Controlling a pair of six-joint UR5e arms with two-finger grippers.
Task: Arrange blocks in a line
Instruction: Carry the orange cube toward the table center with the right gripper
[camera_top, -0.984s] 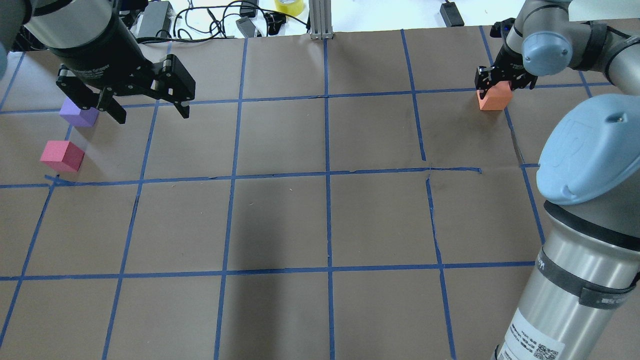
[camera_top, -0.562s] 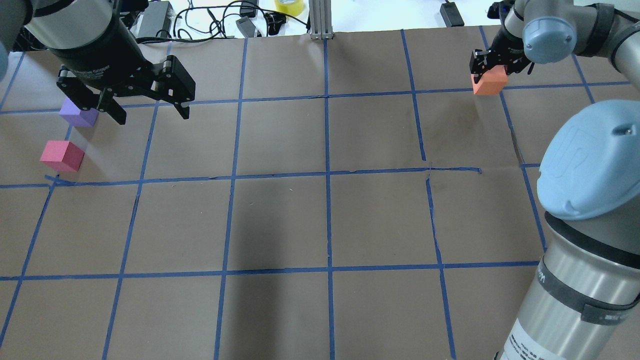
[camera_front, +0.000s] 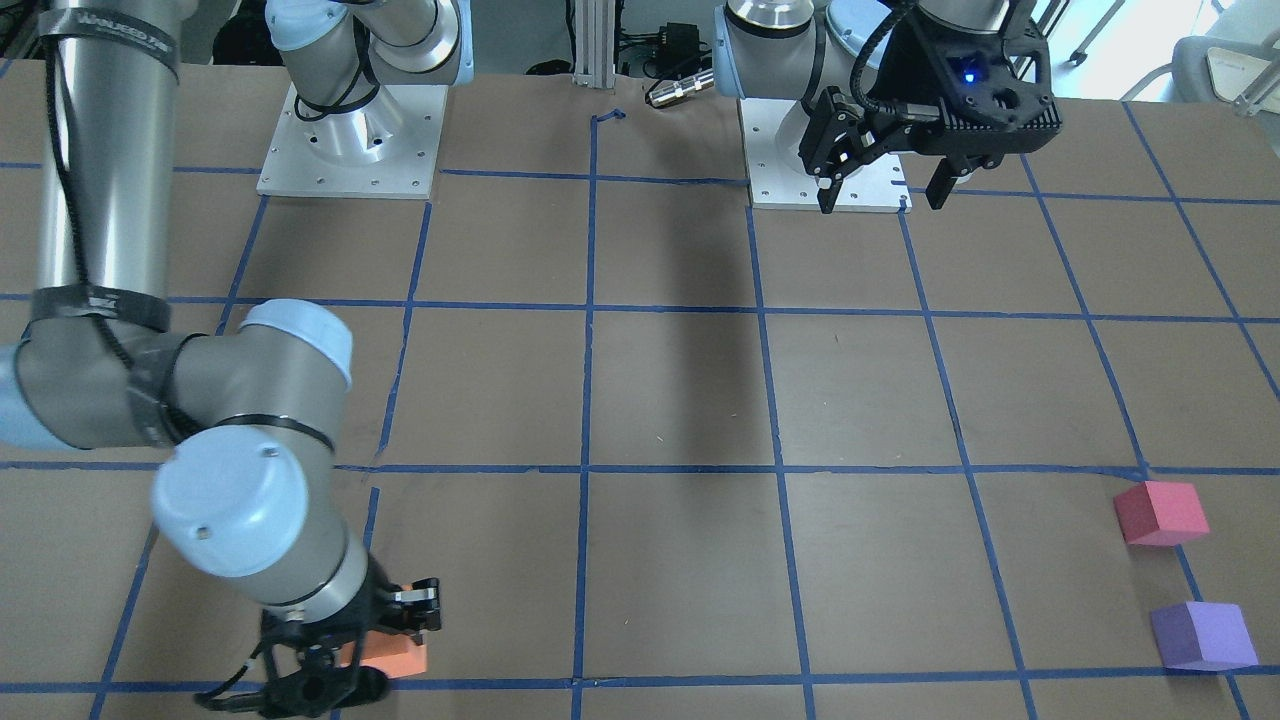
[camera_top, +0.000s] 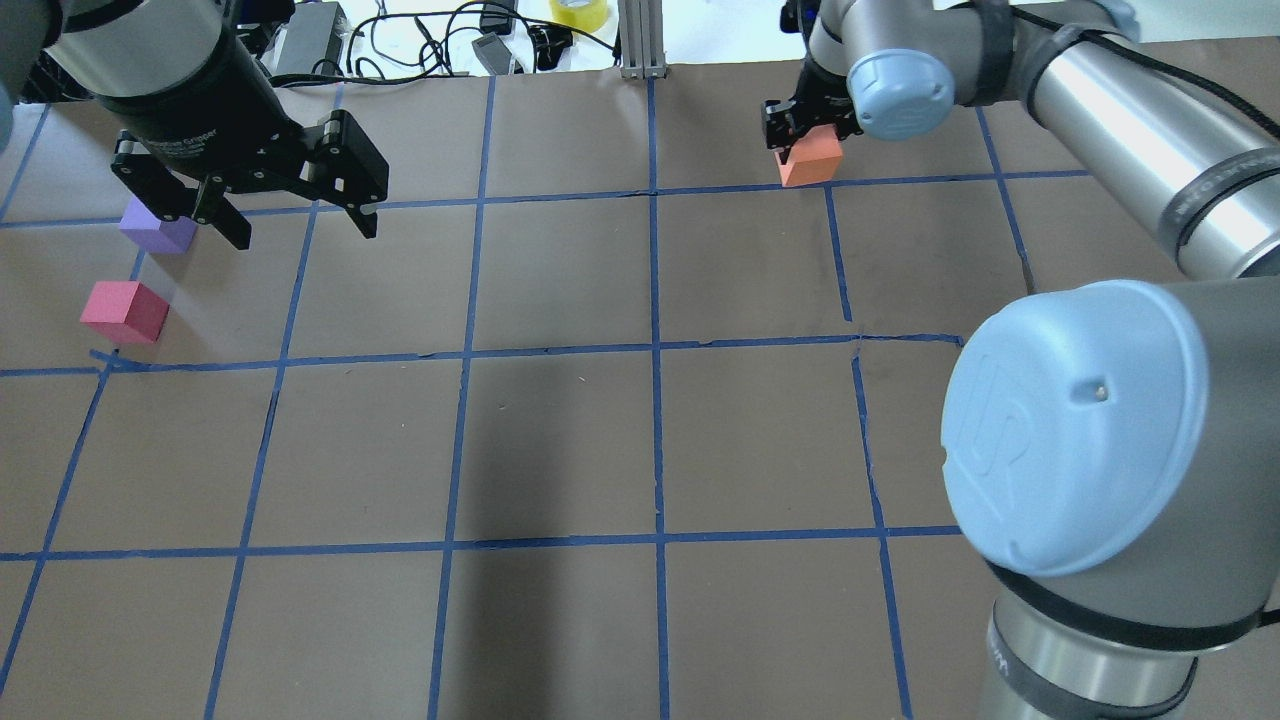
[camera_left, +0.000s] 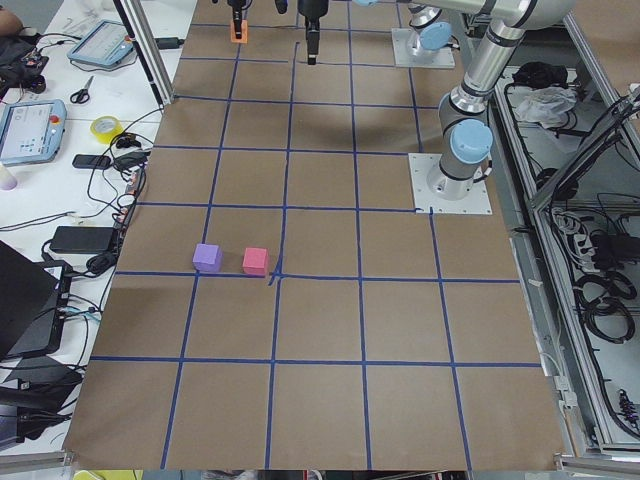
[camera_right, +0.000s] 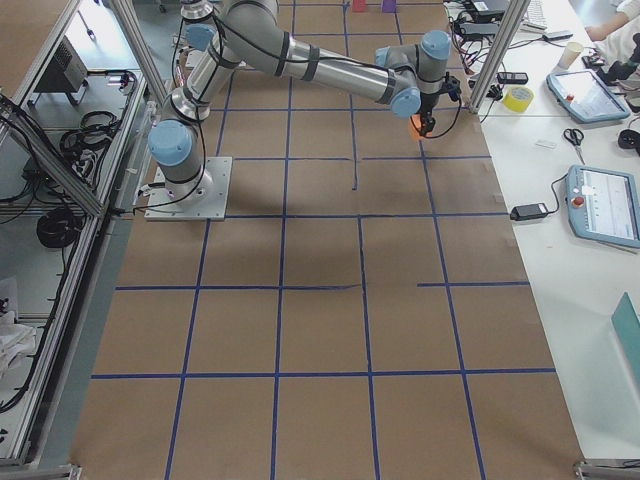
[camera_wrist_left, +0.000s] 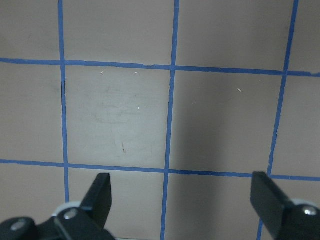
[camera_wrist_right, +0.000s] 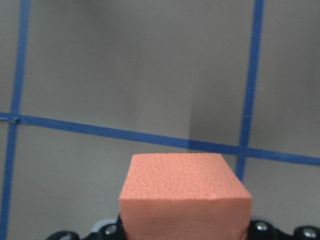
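Right jaws clamped on the orange block (camera_top: 815, 165), left jaws wide apart.

Overhead and front-facing cameras face each other across the bench (camera_top: 560, 440), sharing the orange block (camera_top: 812, 160); wrist cameras look closely down.

Bench (camera_top: 560, 440), left end: far block (camera_top: 150, 236) just behind near block (camera_top: 122, 312). Third block (camera_top: 812, 163) in right tool (camera_top: 803, 140), far side, right of centre.

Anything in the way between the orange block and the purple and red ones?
Nothing visible on the table lies between the orange block, held in the right tool, and the purple block and red block. The open left tool hangs above that side.
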